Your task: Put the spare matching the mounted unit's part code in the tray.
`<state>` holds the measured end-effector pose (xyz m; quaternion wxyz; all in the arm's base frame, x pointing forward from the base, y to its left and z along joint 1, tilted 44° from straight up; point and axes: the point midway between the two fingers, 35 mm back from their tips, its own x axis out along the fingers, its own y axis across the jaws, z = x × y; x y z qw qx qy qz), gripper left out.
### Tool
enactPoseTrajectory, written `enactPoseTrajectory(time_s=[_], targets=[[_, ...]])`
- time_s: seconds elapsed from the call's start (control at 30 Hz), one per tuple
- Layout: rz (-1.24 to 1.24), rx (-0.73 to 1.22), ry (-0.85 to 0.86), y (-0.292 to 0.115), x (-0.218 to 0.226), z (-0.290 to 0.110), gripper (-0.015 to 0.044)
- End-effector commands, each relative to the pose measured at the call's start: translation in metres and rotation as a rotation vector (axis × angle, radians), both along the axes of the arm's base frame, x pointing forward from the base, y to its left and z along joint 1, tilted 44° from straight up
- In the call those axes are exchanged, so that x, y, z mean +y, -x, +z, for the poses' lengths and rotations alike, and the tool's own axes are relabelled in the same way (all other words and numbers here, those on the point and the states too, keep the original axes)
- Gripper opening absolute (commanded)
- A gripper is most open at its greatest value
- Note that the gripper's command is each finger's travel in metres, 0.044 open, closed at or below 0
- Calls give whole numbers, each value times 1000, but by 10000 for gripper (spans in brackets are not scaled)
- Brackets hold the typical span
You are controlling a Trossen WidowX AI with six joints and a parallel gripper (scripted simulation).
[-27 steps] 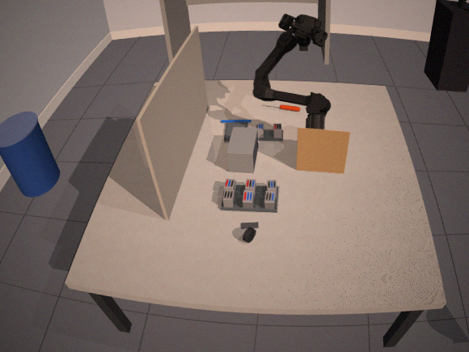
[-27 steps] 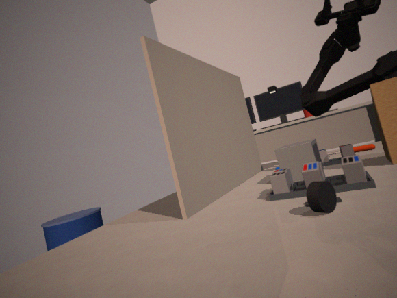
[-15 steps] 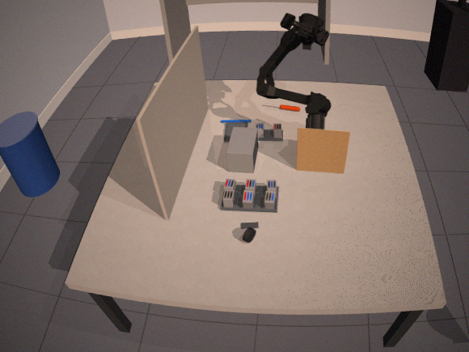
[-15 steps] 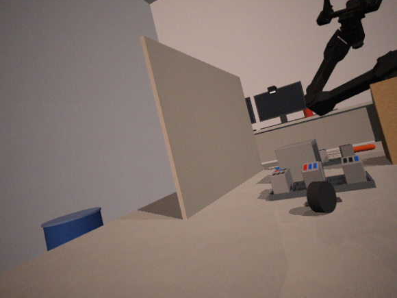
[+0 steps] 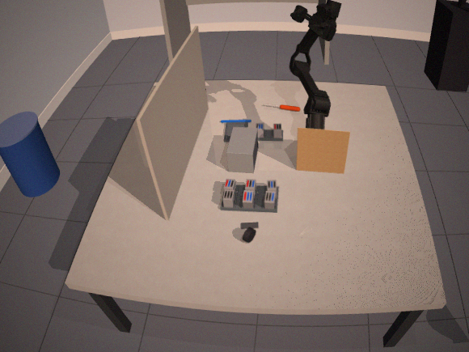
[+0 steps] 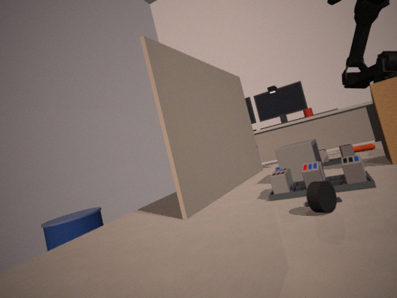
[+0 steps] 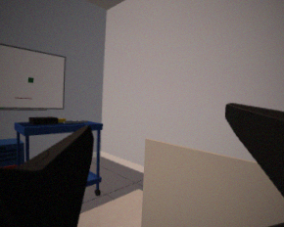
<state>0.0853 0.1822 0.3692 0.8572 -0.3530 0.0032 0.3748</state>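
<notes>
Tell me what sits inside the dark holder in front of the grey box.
The holder carries six small grey spares, in two rows, with red and blue stripes. Their backs are hidden, and the stripe patterns are too small to read.

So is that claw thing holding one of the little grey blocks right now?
No, the gripper is raised high above the table with its fingers spread wide and nothing between them.
</notes>
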Motion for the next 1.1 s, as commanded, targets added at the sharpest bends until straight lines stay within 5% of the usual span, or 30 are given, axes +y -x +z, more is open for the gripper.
enactPoseTrajectory(time_s=[0.0,0.53,1.07], targets=[[-176,44,96,-26,22,-17,440],[-849,327,307,-168,12,-113,440],[-1521,722,430,-277,-122,-245,440]])
